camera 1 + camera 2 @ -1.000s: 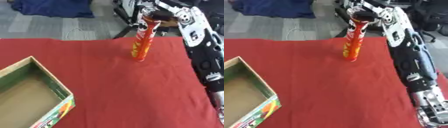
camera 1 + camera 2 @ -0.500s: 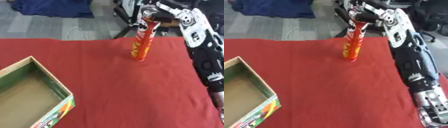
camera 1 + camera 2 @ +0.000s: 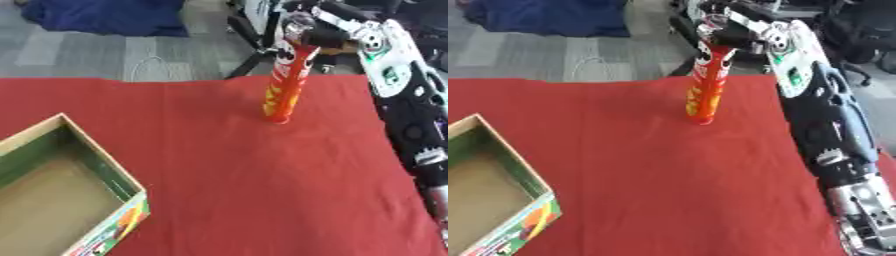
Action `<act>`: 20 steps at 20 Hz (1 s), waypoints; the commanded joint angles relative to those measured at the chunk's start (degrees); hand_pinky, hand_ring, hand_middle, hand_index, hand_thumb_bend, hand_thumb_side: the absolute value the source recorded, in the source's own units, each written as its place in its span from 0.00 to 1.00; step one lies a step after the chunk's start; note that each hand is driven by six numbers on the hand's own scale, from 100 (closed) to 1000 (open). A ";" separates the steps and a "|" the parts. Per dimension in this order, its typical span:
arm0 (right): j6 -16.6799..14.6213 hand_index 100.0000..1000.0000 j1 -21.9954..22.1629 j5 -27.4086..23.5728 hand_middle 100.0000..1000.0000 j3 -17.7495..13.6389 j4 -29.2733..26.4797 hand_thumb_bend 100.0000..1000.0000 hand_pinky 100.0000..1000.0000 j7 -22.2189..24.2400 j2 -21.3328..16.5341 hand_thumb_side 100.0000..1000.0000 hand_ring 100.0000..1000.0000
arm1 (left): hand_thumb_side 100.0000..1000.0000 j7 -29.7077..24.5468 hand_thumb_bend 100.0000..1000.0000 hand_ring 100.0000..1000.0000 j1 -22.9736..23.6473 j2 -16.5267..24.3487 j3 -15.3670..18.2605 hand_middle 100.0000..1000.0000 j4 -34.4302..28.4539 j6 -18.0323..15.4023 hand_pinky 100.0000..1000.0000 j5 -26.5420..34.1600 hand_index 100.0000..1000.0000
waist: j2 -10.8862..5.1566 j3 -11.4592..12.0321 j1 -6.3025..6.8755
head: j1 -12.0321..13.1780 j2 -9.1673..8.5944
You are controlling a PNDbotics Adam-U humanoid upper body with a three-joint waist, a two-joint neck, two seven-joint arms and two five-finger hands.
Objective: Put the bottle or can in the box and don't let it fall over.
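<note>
A tall red and orange tube can [image 3: 286, 85] stands a little tilted on the far part of the red cloth table [image 3: 245, 180], the right hand [image 3: 726, 27] has its fingers curled around its top, the open cardboard box [image 3: 61, 195] sits near the left corner, and behind are grey floor [image 3: 87, 50] and a blue cloth [image 3: 114, 15]

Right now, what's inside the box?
The cardboard box looks empty: only its bare brown floor shows. Its near corner runs out of view. The tall red can stands on the red cloth, the right hand at its top.
</note>
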 commanded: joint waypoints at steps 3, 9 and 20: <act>-0.70 1.00 -0.51 0.95 0.91 0.05 -0.08 0.00 0.90 0.04 -2.13 1.00 0.97 | 0.67 -0.14 0.00 0.86 -0.57 1.36 0.14 0.62 -1.09 -0.25 0.30 -0.05 0.66 | -0.69 0.16 0.09 | -0.25 -0.69; -1.31 0.99 -0.39 1.28 0.90 0.15 -0.04 0.00 0.88 -0.12 -1.84 1.00 0.94 | 0.67 -0.15 0.00 0.86 -0.66 1.29 0.17 0.62 -1.09 -0.32 0.30 -0.16 0.66 | -0.41 0.33 0.10 | -0.37 -0.64; -2.59 0.97 -0.10 1.05 0.88 0.21 0.33 0.00 0.87 -0.30 -1.29 1.00 0.90 | 0.67 -0.15 0.00 0.86 -0.82 1.13 0.18 0.62 -1.09 -0.49 0.30 -0.50 0.66 | 0.27 0.52 0.15 | -0.49 -0.70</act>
